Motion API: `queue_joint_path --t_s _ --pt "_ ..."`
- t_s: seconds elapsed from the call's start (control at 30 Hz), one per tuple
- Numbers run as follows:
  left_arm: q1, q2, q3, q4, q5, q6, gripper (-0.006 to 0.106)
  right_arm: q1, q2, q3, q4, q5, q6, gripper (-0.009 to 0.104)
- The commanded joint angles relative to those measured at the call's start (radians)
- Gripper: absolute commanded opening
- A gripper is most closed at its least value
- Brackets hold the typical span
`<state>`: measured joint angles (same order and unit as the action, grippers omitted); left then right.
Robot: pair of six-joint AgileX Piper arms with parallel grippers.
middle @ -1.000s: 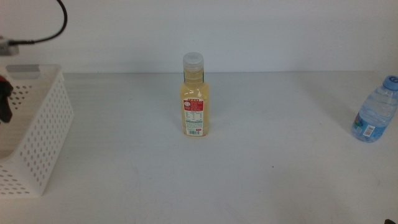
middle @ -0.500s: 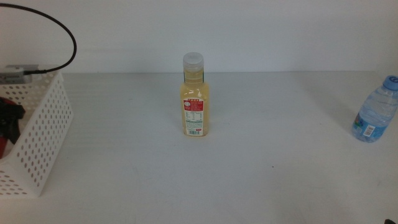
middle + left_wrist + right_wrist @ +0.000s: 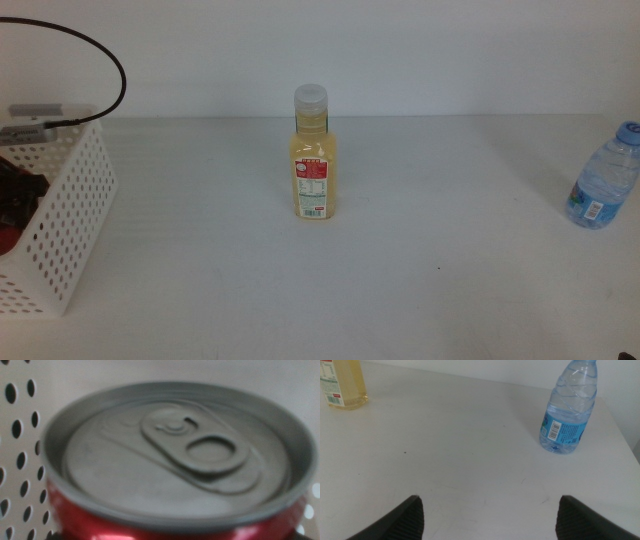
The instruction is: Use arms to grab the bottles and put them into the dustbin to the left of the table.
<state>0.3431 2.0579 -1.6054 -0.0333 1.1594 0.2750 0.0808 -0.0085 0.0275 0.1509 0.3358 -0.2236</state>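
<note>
Red can (image 3: 170, 485) sitting inside dustbin (image 3: 70, 215), left gripper (image 3: 18, 195) around it, still holding it, right gripper (image 3: 490, 512) spread wide, waiting above table (image 3: 450, 280).

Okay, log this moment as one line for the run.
left gripper: inside white perforated basket, red can | right gripper: open, waiting | yellow juice bottle, clear water bottle: upright on table

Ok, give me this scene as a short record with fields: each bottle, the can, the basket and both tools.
juice bottle: upright, mid table
water bottle: upright, far right of the table
can: inside the basket, close under the left wrist camera
basket: at the table's left end
left tool: down inside the basket, holding the can
right tool: open, empty, above bare table, short of the water bottle
left to bin: juice bottle, water bottle
</note>
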Motion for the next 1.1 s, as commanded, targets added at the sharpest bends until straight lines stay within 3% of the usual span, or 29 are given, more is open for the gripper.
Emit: queue_joint_path --t_s 0.0,0.27,0.4,0.7,1.07 --pt "-0.003 -0.065 -0.038 -0.019 0.011 0.006 0.013 -0.004 -0.028 -0.007 -0.003 -0.076 -0.008 0.077" --pt "-0.003 -0.065 -0.038 -0.046 0.012 0.022 0.069 -0.004 -0.028 -0.007 -0.003 -0.076 -0.008 0.077" --pt "-0.003 -0.065 -0.039 -0.029 0.016 0.017 0.091 -0.004 -0.028 -0.007 -0.003 -0.076 -0.008 0.077" --pt "-0.032 -0.177 -0.039 -0.015 0.018 -0.058 0.090 -0.004 -0.028 -0.007 -0.003 -0.076 -0.008 0.077" --pt "-0.247 -0.411 -0.039 0.002 -0.049 -0.134 0.086 -0.004 -0.028 -0.007 -0.003 -0.076 -0.008 0.077"
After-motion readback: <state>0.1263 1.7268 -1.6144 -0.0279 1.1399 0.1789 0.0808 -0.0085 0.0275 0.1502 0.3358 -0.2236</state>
